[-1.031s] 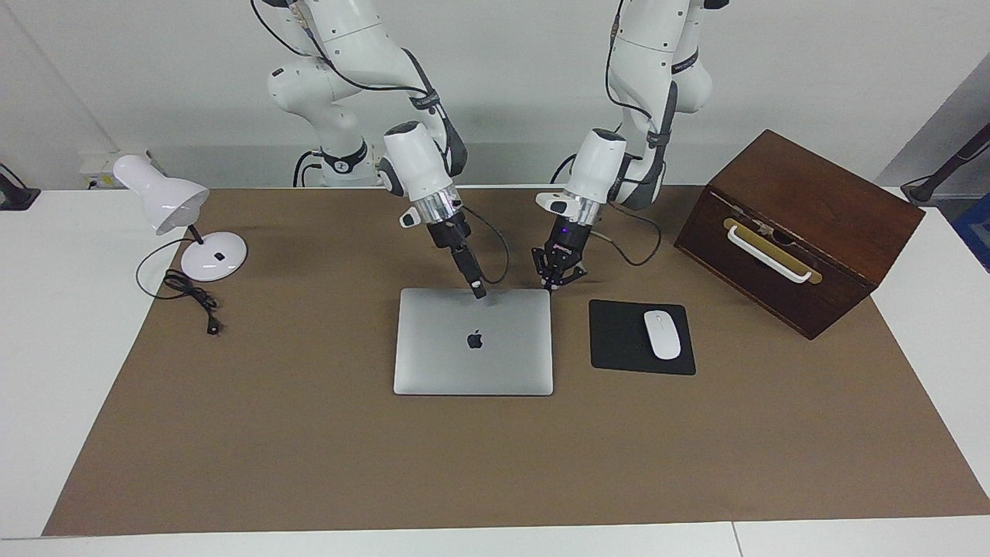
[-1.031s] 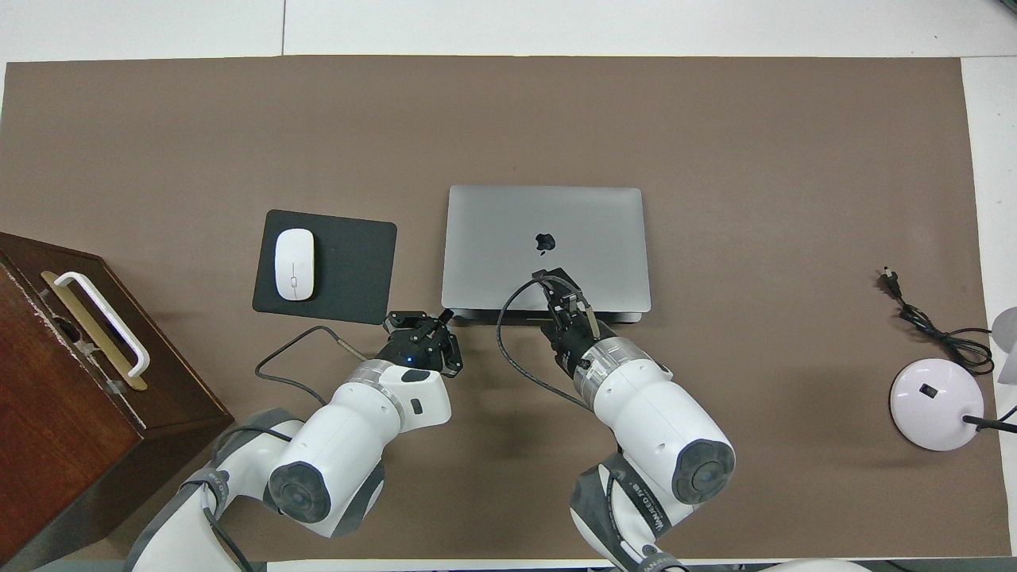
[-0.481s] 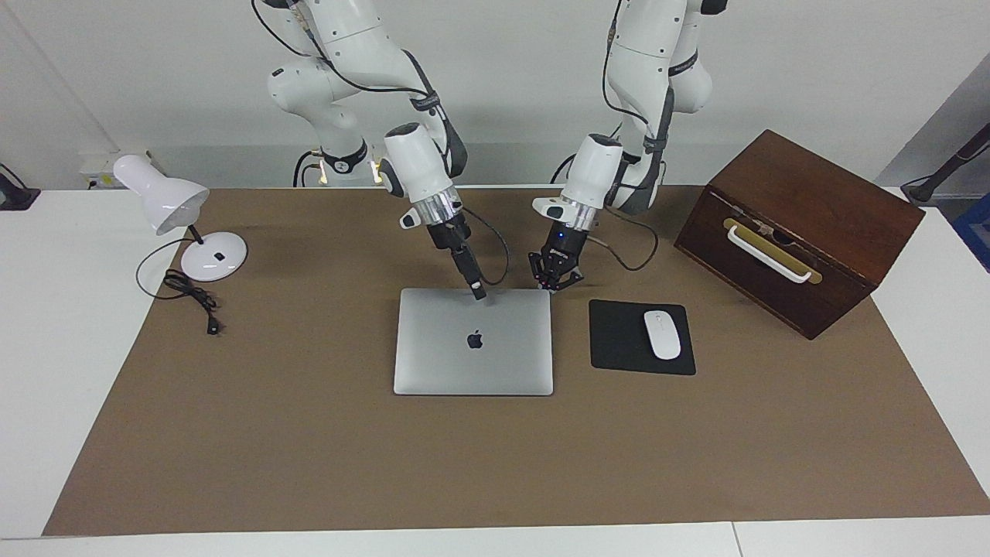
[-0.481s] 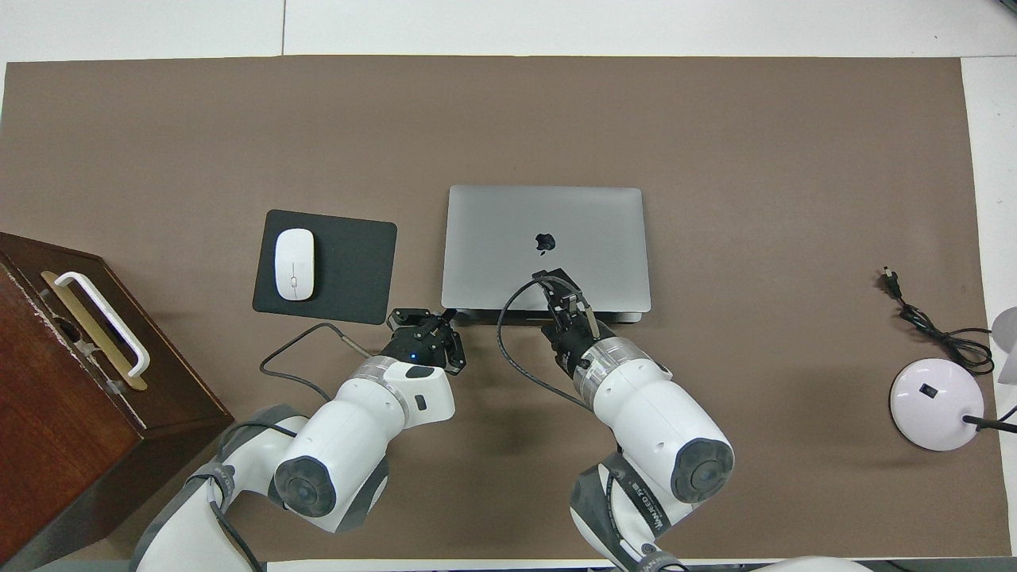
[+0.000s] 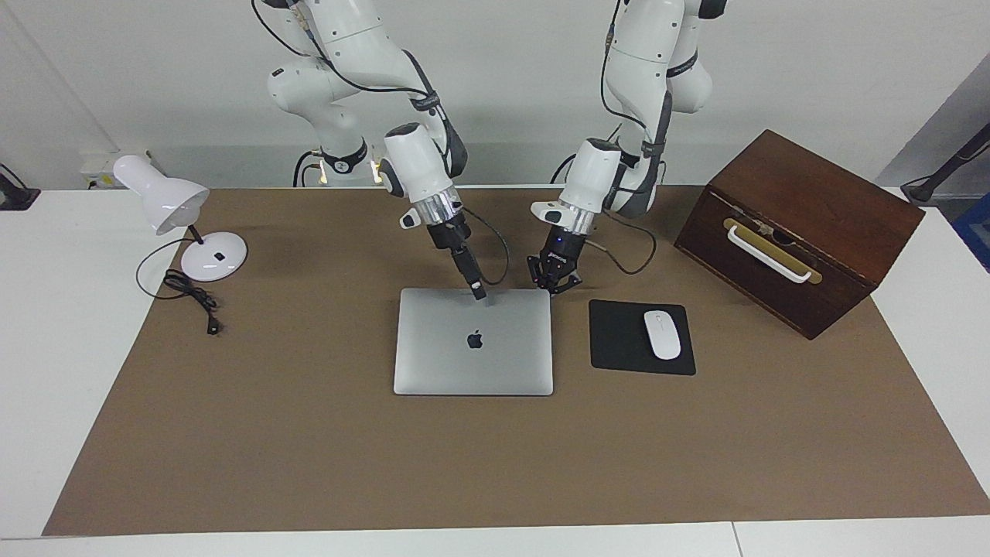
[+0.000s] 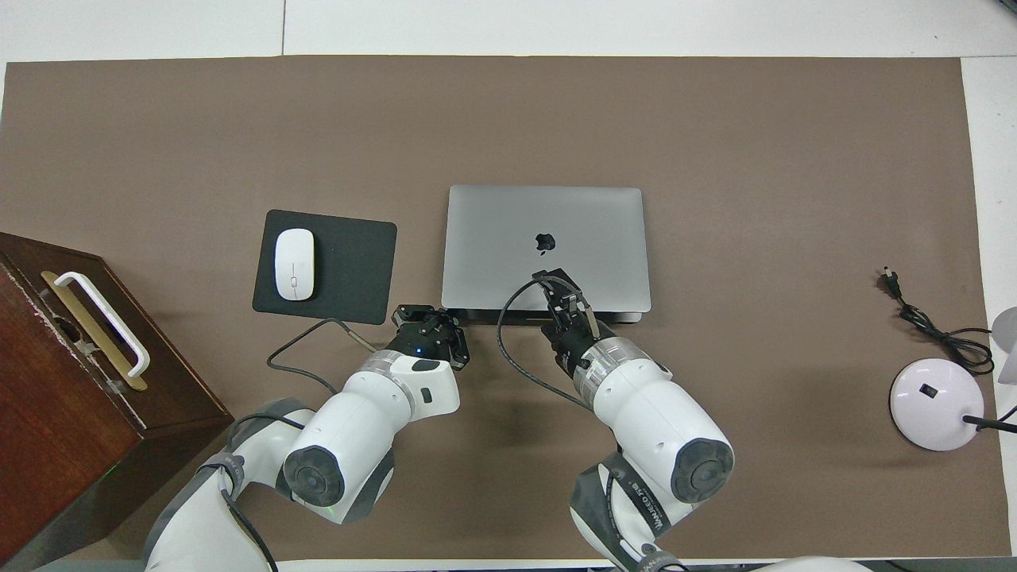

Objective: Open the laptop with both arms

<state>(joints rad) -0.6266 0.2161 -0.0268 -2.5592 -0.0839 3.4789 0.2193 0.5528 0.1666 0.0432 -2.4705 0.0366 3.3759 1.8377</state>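
Observation:
The silver-grey laptop (image 5: 473, 363) lies mid-table with its lid partly raised, logo up; it also shows in the overhead view (image 6: 508, 230). My right gripper (image 5: 479, 293) is open, with its tip on the lid at the middle of the edge nearest the robots; in the overhead view (image 6: 556, 287) it lies over that edge. My left gripper (image 5: 552, 286) is shut and low at the laptop's near corner toward the left arm's end, also seen from overhead (image 6: 435, 316). I cannot tell whether it touches the laptop.
A black mouse pad (image 5: 619, 340) with a white mouse (image 5: 662, 334) lies beside the laptop toward the left arm's end. A brown wooden box (image 5: 804, 201) stands at that end. A white desk lamp (image 5: 166, 203) and its cable (image 5: 193, 298) sit at the right arm's end.
My left gripper has shifted a little toward the laptop's near corner. My right gripper and the laptop have not moved.

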